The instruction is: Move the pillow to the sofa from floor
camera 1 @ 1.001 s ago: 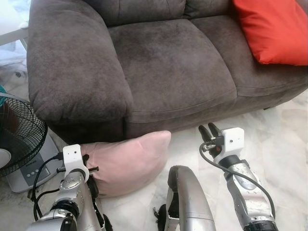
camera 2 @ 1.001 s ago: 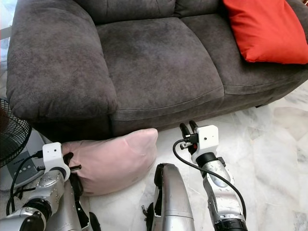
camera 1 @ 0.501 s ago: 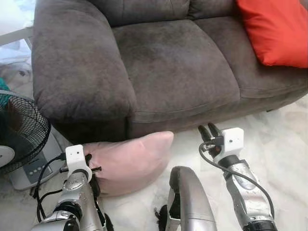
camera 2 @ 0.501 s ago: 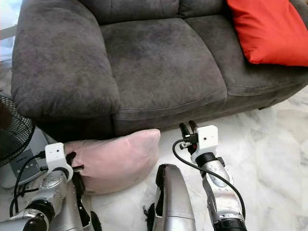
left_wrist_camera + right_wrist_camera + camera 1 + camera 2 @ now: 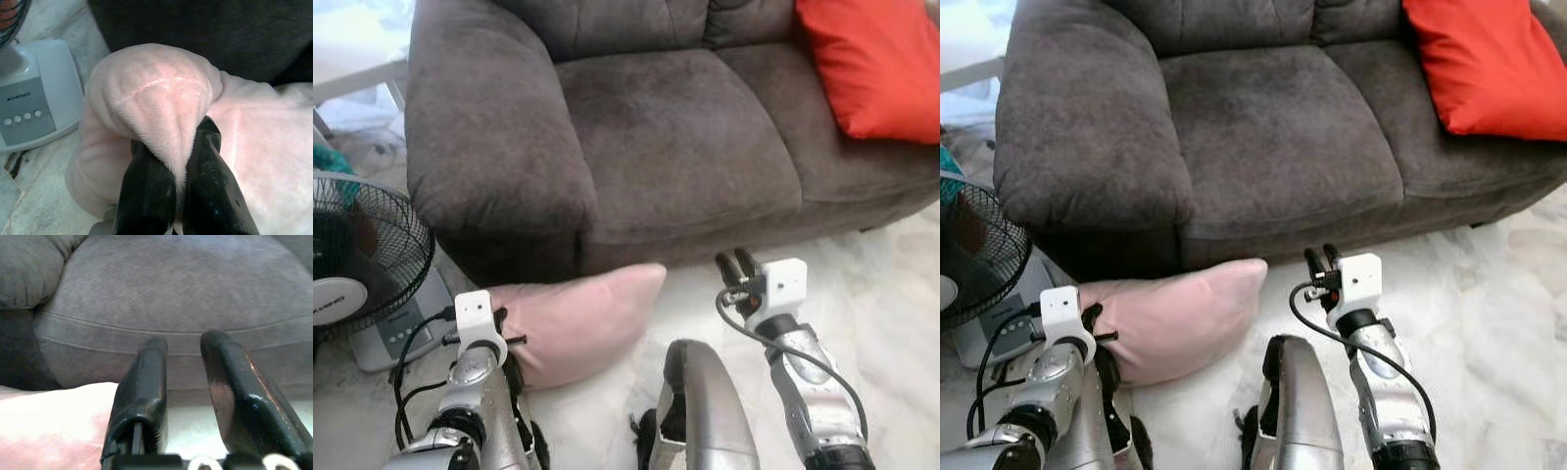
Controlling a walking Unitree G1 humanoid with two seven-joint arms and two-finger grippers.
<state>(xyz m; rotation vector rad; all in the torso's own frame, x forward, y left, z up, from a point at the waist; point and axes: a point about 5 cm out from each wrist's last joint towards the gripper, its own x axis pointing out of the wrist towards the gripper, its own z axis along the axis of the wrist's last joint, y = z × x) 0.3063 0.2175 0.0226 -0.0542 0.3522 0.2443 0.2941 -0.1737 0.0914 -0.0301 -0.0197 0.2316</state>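
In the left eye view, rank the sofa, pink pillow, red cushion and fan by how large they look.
1. sofa
2. fan
3. red cushion
4. pink pillow

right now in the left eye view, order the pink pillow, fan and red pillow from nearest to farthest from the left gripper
1. Pink pillow: on the floor against the sofa front, a corner pinched in the left gripper fingers.
2. Fan: on the floor, on the robot's left.
3. Red pillow: on the sofa seat, far right.

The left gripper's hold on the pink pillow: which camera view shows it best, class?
The left wrist view: the left gripper pinches a fold of the pink pillow close up. The eye views show its wrist at the pillow's corner, fingers hidden.
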